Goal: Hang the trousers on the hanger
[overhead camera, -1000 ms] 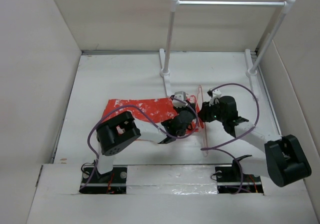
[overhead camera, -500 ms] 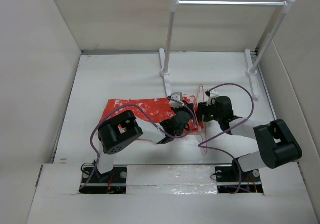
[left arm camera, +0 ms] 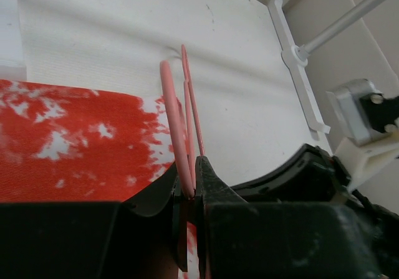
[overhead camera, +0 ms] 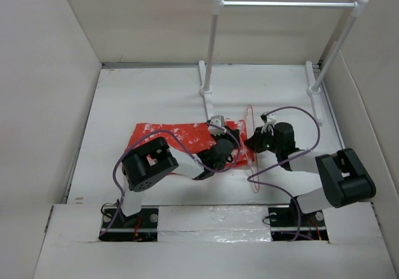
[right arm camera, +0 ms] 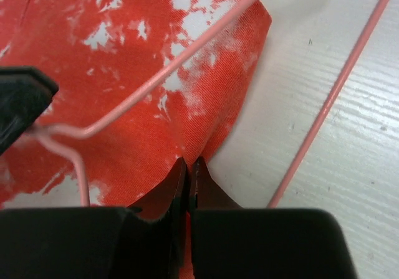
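Observation:
The orange-red trousers (overhead camera: 168,134) with white splotches lie flat on the white table, left of centre. The thin pink hanger (overhead camera: 252,143) stands on edge just right of them. My left gripper (overhead camera: 232,151) is shut on the hanger wire (left arm camera: 174,123), which rises between its jaws. My right gripper (overhead camera: 248,143) is shut on the right end of the trousers (right arm camera: 156,98), pinching a fold of cloth (right arm camera: 198,151). The hanger wire (right arm camera: 187,55) crosses over the cloth in the right wrist view.
A white rail (overhead camera: 287,4) on two posts with flat feet (overhead camera: 315,92) stands at the back right. Pale walls close in the table on the left, back and right. Purple cables (overhead camera: 293,167) loop over both arms.
My right arm has folded in, its elbow drawn left and its wrist lowered onto the end of the trousers. My left gripper has shifted slightly left and down with the hanger.

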`<action>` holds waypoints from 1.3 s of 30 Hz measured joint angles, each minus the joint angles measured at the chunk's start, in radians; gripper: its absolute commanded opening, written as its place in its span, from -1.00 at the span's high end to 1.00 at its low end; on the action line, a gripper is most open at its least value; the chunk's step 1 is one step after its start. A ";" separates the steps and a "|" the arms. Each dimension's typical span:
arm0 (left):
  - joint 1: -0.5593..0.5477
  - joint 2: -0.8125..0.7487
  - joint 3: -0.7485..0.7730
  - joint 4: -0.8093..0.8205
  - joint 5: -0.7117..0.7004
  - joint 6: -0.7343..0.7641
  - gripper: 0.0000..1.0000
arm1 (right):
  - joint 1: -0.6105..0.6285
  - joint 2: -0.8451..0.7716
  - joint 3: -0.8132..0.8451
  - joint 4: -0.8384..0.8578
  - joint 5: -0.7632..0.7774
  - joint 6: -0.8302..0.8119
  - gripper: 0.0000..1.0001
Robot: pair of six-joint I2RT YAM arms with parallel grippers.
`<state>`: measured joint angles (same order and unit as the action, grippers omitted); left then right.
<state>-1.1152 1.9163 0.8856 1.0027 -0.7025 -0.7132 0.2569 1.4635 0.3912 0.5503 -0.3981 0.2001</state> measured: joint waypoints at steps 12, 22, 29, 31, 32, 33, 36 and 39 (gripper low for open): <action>0.011 -0.085 -0.100 0.063 0.002 0.102 1.00 | -0.201 -0.532 -0.073 -0.272 0.042 -0.008 1.00; 0.011 -0.206 -0.159 -0.007 0.028 0.221 1.00 | -0.430 -0.628 -0.074 -0.424 0.159 -0.039 1.00; 0.011 -0.245 -0.159 -0.064 0.062 0.331 1.00 | -0.446 -0.499 -0.050 -0.400 0.166 -0.021 1.00; 0.011 -0.247 -0.159 -0.067 0.090 0.378 1.00 | -0.448 -0.452 -0.031 -0.393 0.165 -0.019 1.00; 0.011 -0.250 -0.158 -0.072 0.109 0.406 1.00 | -0.449 -0.431 -0.024 -0.383 0.164 -0.019 1.00; 0.011 -0.253 -0.153 -0.079 0.128 0.433 1.00 | -0.451 -0.412 -0.018 -0.372 0.164 -0.018 1.00; 0.015 -0.258 -0.118 -0.121 0.198 0.510 1.00 | -0.452 -0.365 -0.004 -0.346 0.163 -0.016 1.00; 0.030 -0.258 -0.084 -0.167 0.279 0.577 1.00 | -0.453 -0.337 0.003 -0.323 0.164 -0.015 1.00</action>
<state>-1.0851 1.6585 0.8013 0.8360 -0.4236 -0.1360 -0.1963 1.1267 0.3939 0.2268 -0.2344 0.1848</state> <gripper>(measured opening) 0.036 0.036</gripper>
